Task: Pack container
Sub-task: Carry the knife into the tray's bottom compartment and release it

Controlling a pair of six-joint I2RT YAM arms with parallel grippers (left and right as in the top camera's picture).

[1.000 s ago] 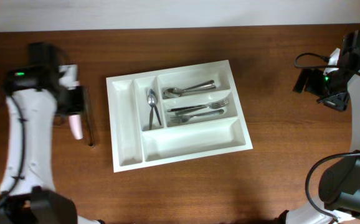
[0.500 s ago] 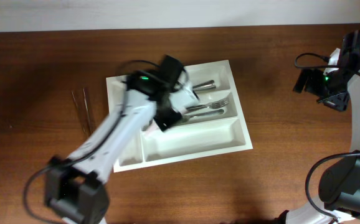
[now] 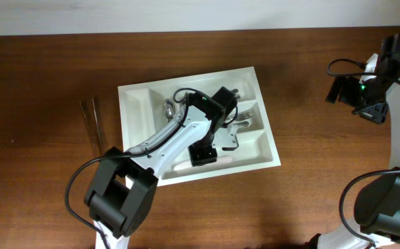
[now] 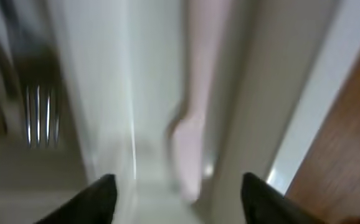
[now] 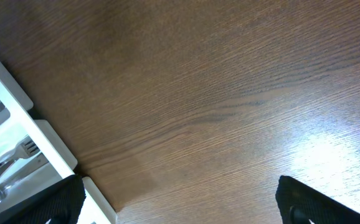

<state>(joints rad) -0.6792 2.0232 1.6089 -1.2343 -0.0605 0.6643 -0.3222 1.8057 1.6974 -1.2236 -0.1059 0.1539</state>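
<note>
The container (image 3: 135, 138), a large white tray with several compartments, lies mid-table. My left gripper (image 3: 201, 153) reaches down into its long front compartment. In the blurred left wrist view its jaws (image 4: 177, 186) stand open, and a pale pink-handled utensil (image 4: 195, 93) lies loose on the compartment floor just ahead of them. From overhead that utensil (image 3: 222, 159) shows beside the gripper. Forks (image 3: 247, 115) and a spoon (image 3: 168, 108) lie in other compartments. My right gripper (image 5: 180, 199) hangs open over bare wood, right of the container's corner (image 5: 5, 93).
Two thin dark sticks (image 3: 91, 128) lie on the wood left of the tray. The left arm (image 3: 179, 131) crosses over the tray's middle and hides part of its contents. The right arm (image 3: 376, 86) stays near the table's right edge.
My left arm swung from the table's left side over to the tray with the pink-handled utensil. Its jaws opened and the utensil now lies in the front compartment. The right arm is still.
</note>
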